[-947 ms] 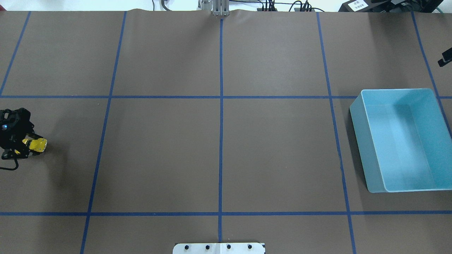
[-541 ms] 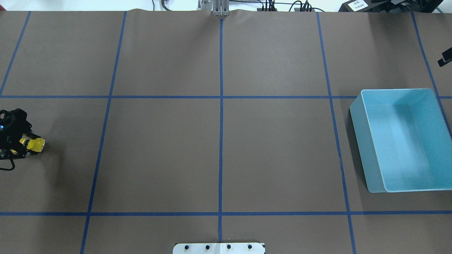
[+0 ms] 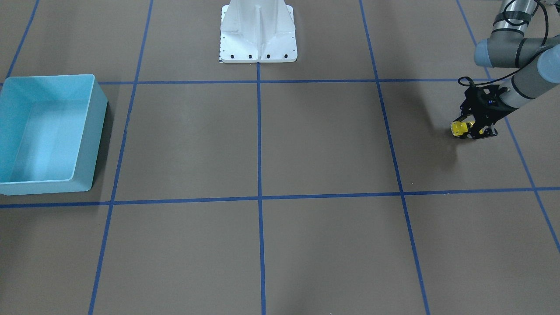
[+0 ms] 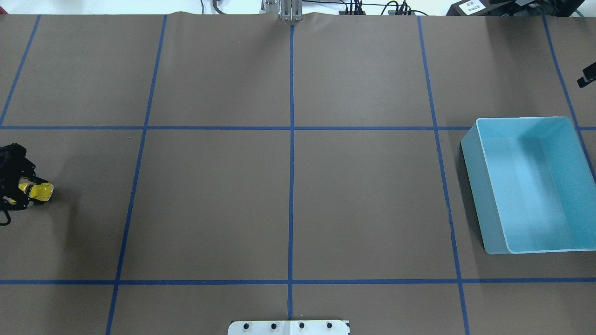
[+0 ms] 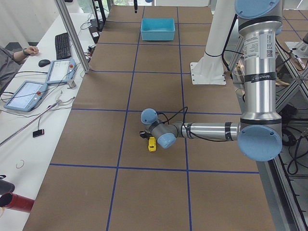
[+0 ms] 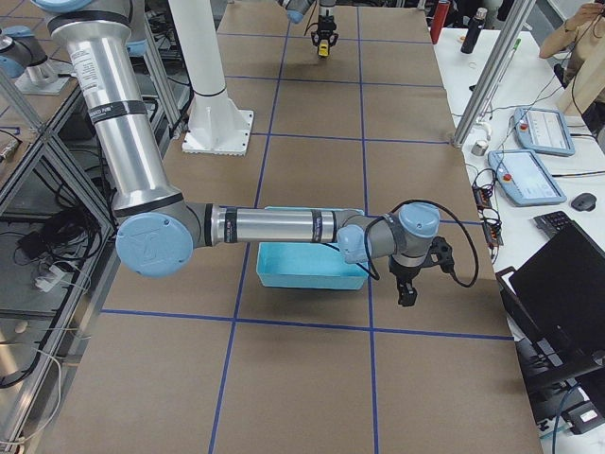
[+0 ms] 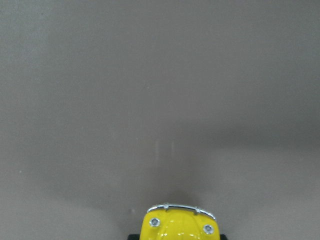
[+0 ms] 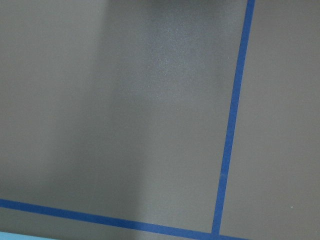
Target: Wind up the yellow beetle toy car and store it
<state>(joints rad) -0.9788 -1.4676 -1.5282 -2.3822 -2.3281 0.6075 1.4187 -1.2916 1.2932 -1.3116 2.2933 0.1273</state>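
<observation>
Overhead exterior footage is showing the yellow beetle toy car (image 4: 41, 192) being clamped at its rear by the left gripper (image 4: 27, 191). Its two black fingers are being pressed against the car's sides. The car is being held low at the far left edge of the table (image 4: 209, 204), in the middle row of squares marked by the blue tape lines (image 4: 291, 186). Its nose is being pointed toward the table's centre. Whether its wheels are touching the brown surface cannot be told. In the left wrist view only the silver front bumper and headlights are being shown. The blue bin (image 4: 475, 186) is being kept well apart, at the opposite end. The right gripper (image 6: 406, 284) is being held just beside that bin, and its fingers are apart.
</observation>
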